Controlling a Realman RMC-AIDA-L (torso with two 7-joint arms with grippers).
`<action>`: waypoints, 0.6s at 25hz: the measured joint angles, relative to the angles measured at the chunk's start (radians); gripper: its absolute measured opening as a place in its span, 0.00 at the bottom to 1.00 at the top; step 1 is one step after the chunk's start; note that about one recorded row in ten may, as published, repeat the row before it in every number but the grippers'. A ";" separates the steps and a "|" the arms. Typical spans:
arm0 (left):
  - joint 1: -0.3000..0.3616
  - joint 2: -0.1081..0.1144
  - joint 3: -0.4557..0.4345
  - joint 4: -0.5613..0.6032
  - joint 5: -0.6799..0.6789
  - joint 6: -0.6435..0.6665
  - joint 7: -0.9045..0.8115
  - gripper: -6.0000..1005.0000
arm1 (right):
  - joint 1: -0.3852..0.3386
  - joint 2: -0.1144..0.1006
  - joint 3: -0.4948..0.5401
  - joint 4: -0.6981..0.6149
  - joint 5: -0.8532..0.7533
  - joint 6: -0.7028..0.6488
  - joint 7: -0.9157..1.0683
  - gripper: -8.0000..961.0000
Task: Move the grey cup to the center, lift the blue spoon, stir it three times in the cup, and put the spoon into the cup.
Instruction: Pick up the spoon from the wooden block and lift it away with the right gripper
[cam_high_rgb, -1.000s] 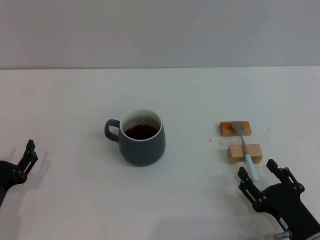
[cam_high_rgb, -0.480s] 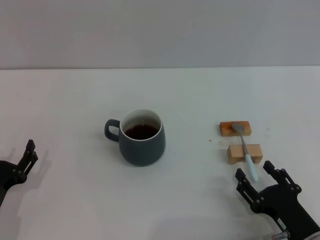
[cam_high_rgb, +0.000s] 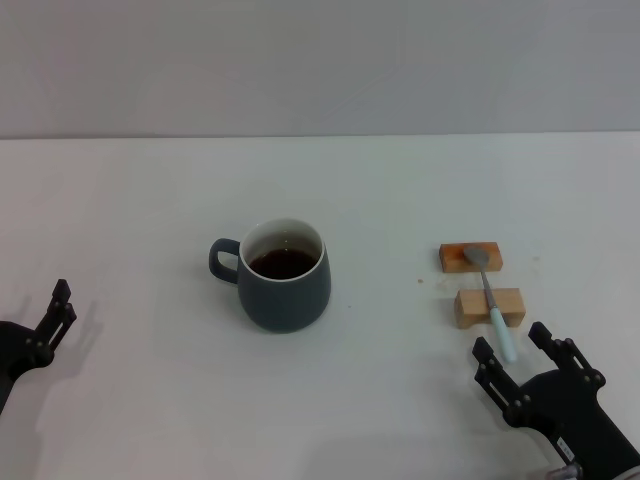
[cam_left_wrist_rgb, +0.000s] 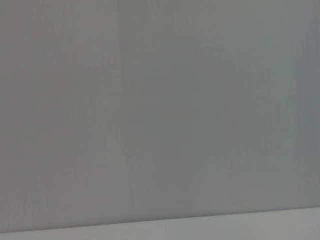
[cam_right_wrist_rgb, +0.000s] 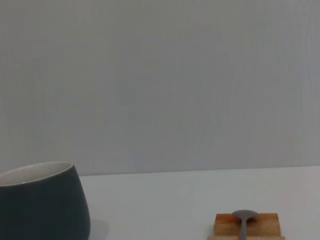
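the grey cup (cam_high_rgb: 285, 276) stood upright near the middle of the white bench (cam_high_rgb: 150, 200), its loop handle turned toward our left and dark brown liquid inside; we judged the first step, bringing it to the center, as good as done from where it sat. the blue spoon (cam_high_rgb: 490, 298) lay well apart from it on our right, bridging two wooden blocks (cam_high_rgb: 480, 283): its metal bowl rested on the far, darker block and its pale blue handle ran over the near block and stuck out past it toward us. in the right wrist view the cup's wall (cam_right_wrist_rgb: 42, 205) and the spoon's bowl on the far block (cam_right_wrist_rgb: 243, 216) both showed low in the scene.

the right gripper (cam_high_rgb: 525, 365) hung with its fingertips on either side of the handle's free end, its jaws spread wide and holding nothing, roughly lined up with the handle. we took the step in hand to be the pickup of the spoon. to do it well, we thought the jaws should straddle the overhanging handle, close on the blue part and not the slim metal neck, and lift straight up so the blocks would not be dragged or tipped.

the left gripper (cam_high_rgb: 50, 320) sat parked low at the left edge, jaws apart and empty.

we could read no brand, label or writing on anything.
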 joint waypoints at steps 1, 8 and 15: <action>0.000 0.000 0.000 0.000 0.000 0.000 0.000 0.85 | -0.001 0.000 0.000 0.000 0.000 -0.001 0.000 0.68; 0.000 0.000 0.003 0.002 0.002 -0.001 0.000 0.85 | -0.004 0.001 0.001 0.001 -0.001 -0.002 0.000 0.67; 0.002 0.000 0.004 0.002 0.003 -0.001 0.000 0.85 | -0.007 0.003 0.006 0.002 -0.001 -0.003 0.004 0.67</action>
